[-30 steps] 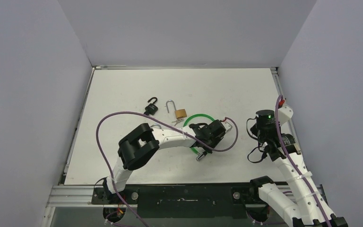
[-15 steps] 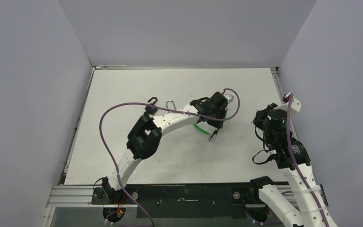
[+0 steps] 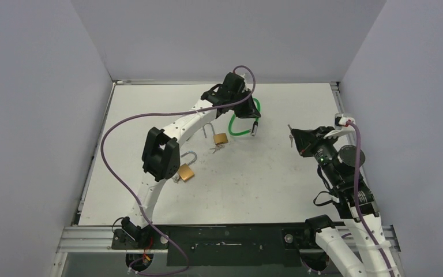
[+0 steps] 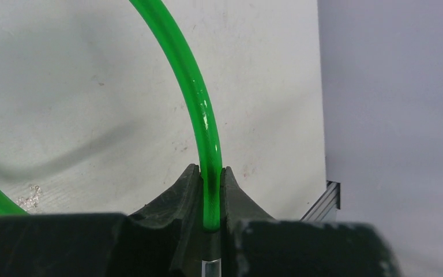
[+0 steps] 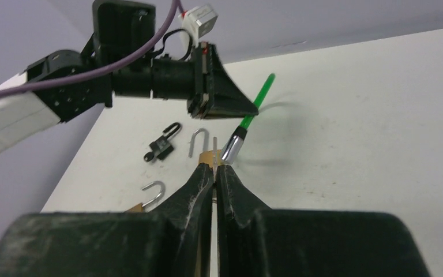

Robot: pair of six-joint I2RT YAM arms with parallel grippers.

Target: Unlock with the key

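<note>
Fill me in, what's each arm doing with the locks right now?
The left gripper is clamped on a green plastic-coated cable loop, holding it up over the far side of the white table, its silver metal tip hanging free. The right gripper is shut on a thin metal key, aimed toward that tip but apart from it. Two brass padlocks and a small black padlock lie on the table, shackles open.

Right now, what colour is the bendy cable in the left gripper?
Bright green. The cable shows best in the left wrist view, pinched by the left gripper.
</note>
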